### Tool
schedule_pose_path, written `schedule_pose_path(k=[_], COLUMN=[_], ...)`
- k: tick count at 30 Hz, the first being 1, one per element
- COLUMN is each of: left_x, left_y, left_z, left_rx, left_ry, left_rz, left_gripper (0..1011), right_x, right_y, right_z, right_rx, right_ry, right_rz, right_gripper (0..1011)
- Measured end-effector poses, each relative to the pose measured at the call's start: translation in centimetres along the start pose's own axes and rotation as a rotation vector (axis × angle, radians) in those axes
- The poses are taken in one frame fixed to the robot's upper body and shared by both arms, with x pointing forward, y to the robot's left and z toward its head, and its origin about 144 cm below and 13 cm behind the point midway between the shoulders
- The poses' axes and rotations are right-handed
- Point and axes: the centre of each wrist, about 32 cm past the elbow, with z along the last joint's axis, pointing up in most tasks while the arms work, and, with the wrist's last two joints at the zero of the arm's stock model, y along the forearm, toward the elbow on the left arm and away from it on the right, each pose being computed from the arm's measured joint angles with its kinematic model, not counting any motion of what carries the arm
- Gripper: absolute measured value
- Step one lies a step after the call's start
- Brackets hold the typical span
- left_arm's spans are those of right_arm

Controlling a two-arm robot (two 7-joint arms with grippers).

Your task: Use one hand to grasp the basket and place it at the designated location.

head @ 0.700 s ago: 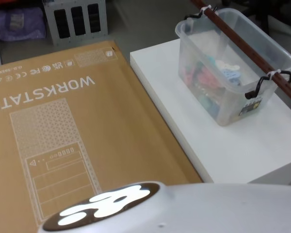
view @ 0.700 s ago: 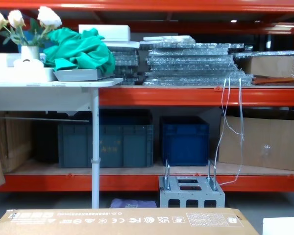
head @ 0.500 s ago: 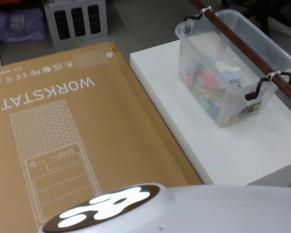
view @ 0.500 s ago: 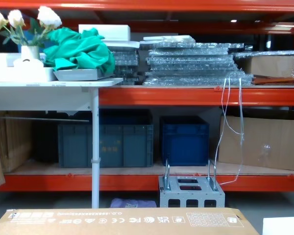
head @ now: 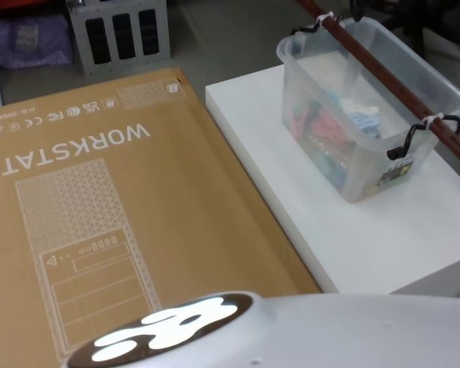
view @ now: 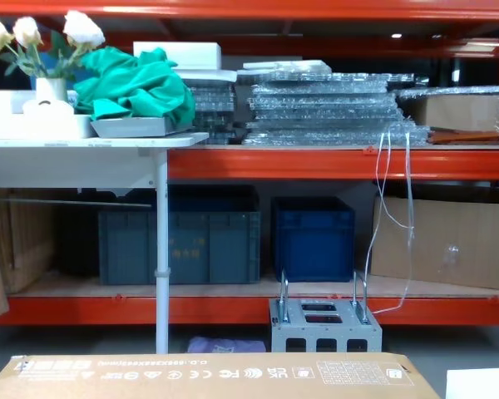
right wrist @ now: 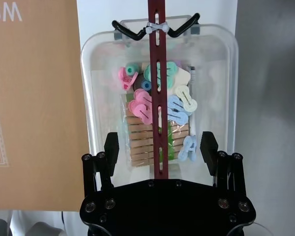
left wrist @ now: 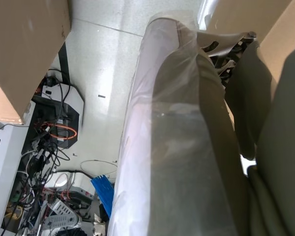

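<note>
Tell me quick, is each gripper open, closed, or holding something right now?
Left gripper: cannot be told.
Right gripper: open, holding nothing, lined up with the handle of the basket.

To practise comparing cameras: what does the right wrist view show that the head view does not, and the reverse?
The right wrist view adds the right gripper, fingers open, above the basket with its wooden handle running between them. The head view adds the grey metal box beyond the cardboard box. Both share the basket, handle, clothespins, cardboard box and white platform.
</note>
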Motion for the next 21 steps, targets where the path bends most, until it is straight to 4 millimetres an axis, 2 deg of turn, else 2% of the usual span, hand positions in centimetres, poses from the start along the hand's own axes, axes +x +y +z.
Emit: schedule_pose_path(k=[5,21], left_x=[0.0,0.0], left_y=[0.0,0.0], left_z=[0.0,0.0], left_rx=[0.0,0.0], left_ry=[0.0,0.0], left_rz=[0.0,0.0], left_gripper=[0,0], right_x=[0.1,0.8], right_y=[1.7,5.4], right_z=[-0.4,-1.3], right_rx=[0.018,0.059], right_ry=[0.01,0.031], right_rz=[0.028,0.098], right_gripper=[1001,1001])
